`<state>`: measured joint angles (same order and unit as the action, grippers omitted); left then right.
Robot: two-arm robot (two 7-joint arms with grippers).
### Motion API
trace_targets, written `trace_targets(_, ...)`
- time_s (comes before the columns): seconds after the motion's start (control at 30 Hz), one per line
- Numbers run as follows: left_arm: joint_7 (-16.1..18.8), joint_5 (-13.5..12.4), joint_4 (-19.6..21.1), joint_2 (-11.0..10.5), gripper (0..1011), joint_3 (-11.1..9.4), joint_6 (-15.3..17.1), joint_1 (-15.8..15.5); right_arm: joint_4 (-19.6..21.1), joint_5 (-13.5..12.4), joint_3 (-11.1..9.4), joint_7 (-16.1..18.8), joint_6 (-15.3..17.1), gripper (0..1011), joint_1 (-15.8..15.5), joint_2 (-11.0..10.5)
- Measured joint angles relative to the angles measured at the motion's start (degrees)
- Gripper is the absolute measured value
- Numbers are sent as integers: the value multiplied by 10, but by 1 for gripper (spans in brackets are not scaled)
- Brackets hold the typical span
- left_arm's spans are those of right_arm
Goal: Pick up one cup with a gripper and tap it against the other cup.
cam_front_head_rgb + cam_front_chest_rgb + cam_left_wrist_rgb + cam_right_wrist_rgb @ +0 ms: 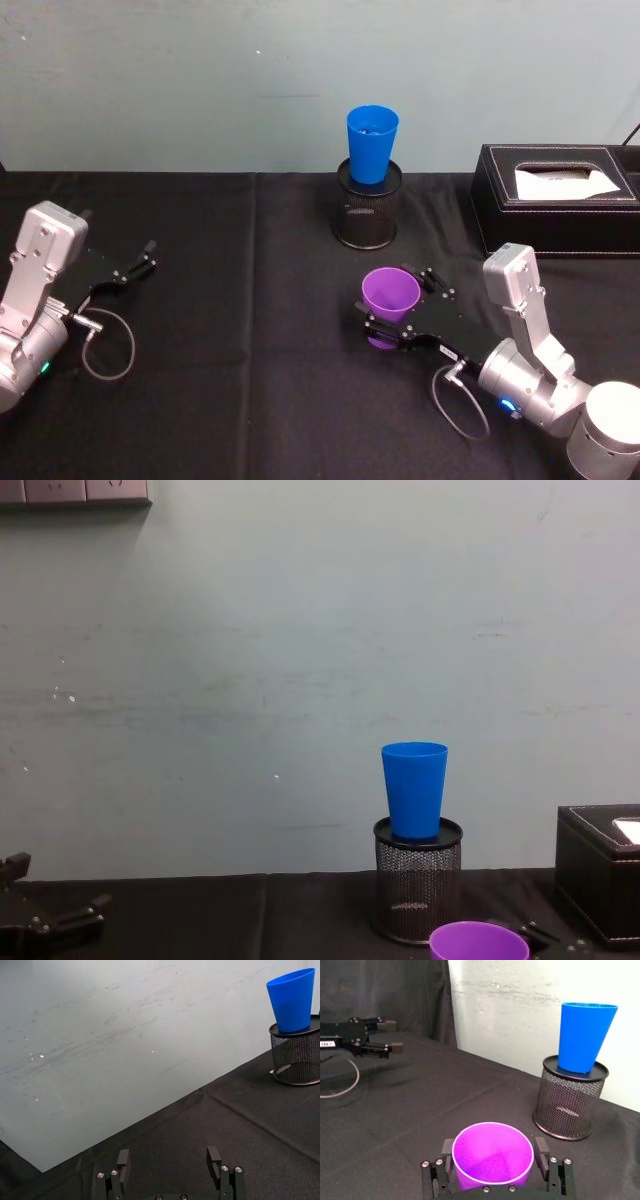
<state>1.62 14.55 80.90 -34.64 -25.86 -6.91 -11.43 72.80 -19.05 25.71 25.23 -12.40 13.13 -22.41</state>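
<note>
**Right gripper around purple cup, blue cup well apart**

Nearest us, the right gripper is open around the purple cup, one jaw on each side. The cup is upright at the near right of the table. We can't tell if its base is off the cloth. The left gripper sits at far left, fingers spread, holding nothing. Farther back, the blue cup stands upright on the mesh pen holder. A tissue box is at back right.

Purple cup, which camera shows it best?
The right wrist view: the purple cup is close up, its open mouth and rim whole, between the open jaws of the right pincer. The head view shows the cup smaller, from above; the chest view catches just its rim.
</note>
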Motion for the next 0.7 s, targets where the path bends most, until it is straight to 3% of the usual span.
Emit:
trace_targets(0.17, 0, 0, 0, 0, 1000, 0, 0, 0, -9, -4, -5, 8, -7, 1003, 2, 10)
trace_targets(0.5, 0, 0, 0, 0, 1000, 0, 0, 0, -6, -4, -4, 7, -7, 1003, 1, 7)
trace_targets(0.7, 0, 0, 0, 0, 1000, 0, 0, 0, -5, -4, -4, 6, -6, 862, 1, 6)
